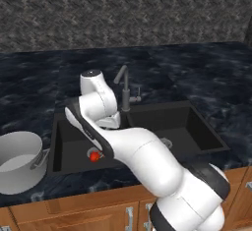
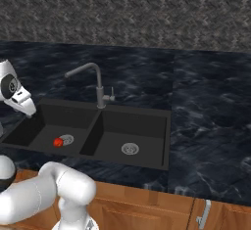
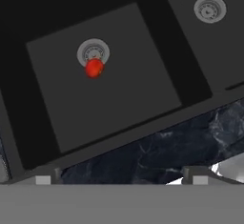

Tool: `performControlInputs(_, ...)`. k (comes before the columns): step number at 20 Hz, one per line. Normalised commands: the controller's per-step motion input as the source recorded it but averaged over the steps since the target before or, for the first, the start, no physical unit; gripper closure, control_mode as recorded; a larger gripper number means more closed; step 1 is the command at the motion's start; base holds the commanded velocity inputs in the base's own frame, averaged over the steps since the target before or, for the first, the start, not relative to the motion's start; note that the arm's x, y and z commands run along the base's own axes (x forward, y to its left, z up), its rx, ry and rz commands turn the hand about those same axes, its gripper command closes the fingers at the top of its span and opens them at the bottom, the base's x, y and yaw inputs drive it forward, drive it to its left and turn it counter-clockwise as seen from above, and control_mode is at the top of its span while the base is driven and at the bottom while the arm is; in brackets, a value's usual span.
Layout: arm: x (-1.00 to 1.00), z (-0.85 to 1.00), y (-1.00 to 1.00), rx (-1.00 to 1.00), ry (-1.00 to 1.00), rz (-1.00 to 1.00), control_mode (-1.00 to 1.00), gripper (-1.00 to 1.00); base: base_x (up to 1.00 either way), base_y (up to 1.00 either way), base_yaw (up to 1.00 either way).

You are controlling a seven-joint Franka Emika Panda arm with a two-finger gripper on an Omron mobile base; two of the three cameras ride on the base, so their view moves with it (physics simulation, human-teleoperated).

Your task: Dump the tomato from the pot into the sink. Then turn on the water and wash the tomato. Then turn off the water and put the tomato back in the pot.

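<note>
Red tomato: a small bright ball lying on the floor of the sink's left basin, touching the near edge of that basin's round silver drain; it also shows red beside the arm in the left base view and in the right base view.
Sink: matte black, two basins with a centre divider, set into the dark marbled tabletop; the right basin holds its own drain.
Pot: silver-grey with a pale interior, upright on the tabletop just left of the sink, a loop handle facing the sink.
Faucet: grey, rising behind the sink's divider, spout reaching over the left basin.
Fingers: two tips apart at the bottom of the hand view, nothing between them, above the sink's front rim and looking down at the tomato.
</note>
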Motion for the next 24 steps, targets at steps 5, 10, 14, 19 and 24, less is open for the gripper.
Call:
performControlInputs(5,0.22,0.03,-1.0,0.0,0.02,0.03,-1.0,-1.0,0.0,0.0,0.0)
performControlInputs(10,0.36,0.0,-1.0,0.0,0.0,0.09,-1.0,-1.0,0.0,0.0,0.0)
performControlInputs(14,0.42,0.0,-1.0,0.0,0.0,0.11,-1.0,-1.0,0.0,0.0,0.0)
performControlInputs(19,0.58,0.0,-1.0,0.01,0.0,0.07,-1.0,-1.0,0.0,0.0,0.0)
performControlInputs(24,0.75,0.01,-0.84,0.05,-0.01,0.06,-1.0,-1.0,0.0,0.0,0.0)
